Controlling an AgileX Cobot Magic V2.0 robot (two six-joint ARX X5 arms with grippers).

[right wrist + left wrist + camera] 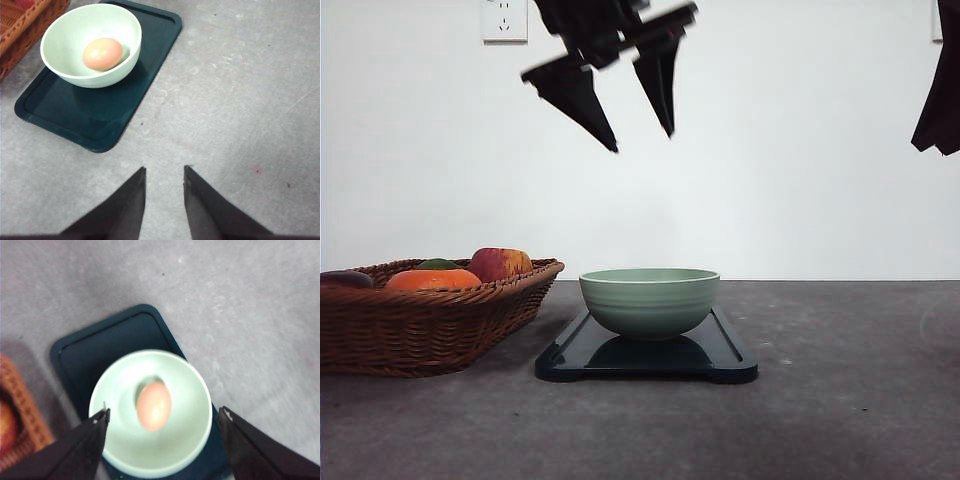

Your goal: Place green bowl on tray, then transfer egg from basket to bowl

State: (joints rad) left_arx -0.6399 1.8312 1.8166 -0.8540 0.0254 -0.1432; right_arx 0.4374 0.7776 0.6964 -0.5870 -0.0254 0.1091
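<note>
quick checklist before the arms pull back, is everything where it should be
1. Bowl on tray: ok, it sits inside the rim, near the middle.
2. Egg in bowl: ok, lying on the bottom.
3. Left gripper let go: ok, open and empty, high above the bowl.
4. Right gripper free: ok, open, holding nothing, over bare table beside the tray.
5. Egg intact: cannot tell, no crack shows but the underside is hidden.
6. Basket undisturbed: ok, upright beside the tray with fruit still inside.
</note>
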